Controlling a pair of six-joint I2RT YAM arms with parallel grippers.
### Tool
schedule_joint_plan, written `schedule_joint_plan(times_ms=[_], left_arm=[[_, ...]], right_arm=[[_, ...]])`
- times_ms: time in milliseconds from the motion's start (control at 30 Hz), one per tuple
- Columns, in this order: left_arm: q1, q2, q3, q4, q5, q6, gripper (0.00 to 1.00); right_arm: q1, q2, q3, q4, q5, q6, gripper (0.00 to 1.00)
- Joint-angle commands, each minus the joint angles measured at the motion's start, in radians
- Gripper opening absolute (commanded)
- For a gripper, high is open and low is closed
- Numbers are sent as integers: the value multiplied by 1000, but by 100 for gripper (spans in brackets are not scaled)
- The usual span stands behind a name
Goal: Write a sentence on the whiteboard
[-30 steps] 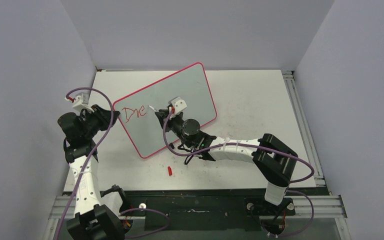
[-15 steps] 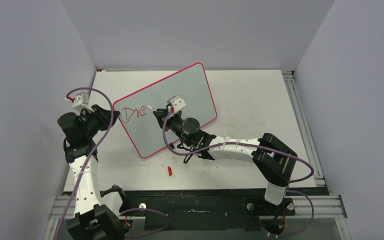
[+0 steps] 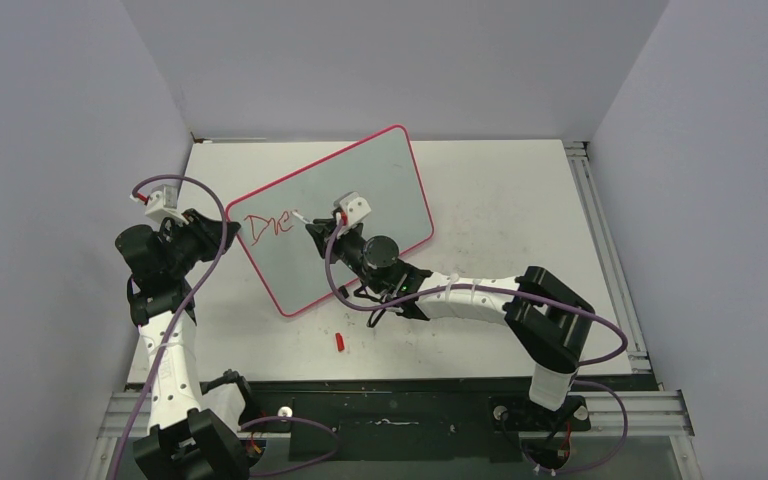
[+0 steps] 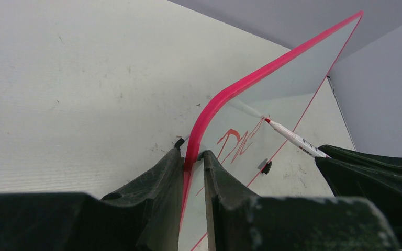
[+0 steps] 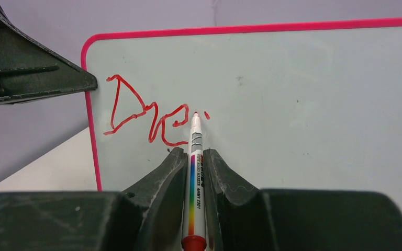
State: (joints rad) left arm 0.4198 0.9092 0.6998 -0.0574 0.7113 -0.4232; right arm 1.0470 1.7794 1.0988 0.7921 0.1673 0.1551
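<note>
We see the large pale whiteboard point(image 3: 380, 170) with a thin pink-red rim tilted up over the left-middle part of the white table point(image 3: 520, 220), its left edge pinched between the left fingers point(image 4: 165, 175). The right fingers point(image 5: 170, 175) grip a white marker pen point(image 5: 196, 157) with a rainbow stripe, its tip at the board beside the red letters point(image 5: 146, 117).

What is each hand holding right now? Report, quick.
Left hand: closed on the whiteboard rim.
Right hand: closed on the marker.
</note>
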Motion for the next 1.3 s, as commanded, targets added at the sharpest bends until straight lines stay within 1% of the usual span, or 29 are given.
schedule_joint_plan(times_ms=[0, 500, 833, 1267], left_arm=[[-11, 3, 7, 9, 25, 1, 18], [-10, 3, 9, 11, 25, 0, 18], [-11, 3, 8, 11, 26, 0, 18], [-10, 3, 7, 11, 26, 0, 18]], right_arm=[[4, 23, -5, 21, -6, 14, 5], [15, 21, -40, -8, -16, 20, 5], [20, -7, -84, 1, 53, 19, 5], [6, -9, -39, 14, 87, -10, 5]])
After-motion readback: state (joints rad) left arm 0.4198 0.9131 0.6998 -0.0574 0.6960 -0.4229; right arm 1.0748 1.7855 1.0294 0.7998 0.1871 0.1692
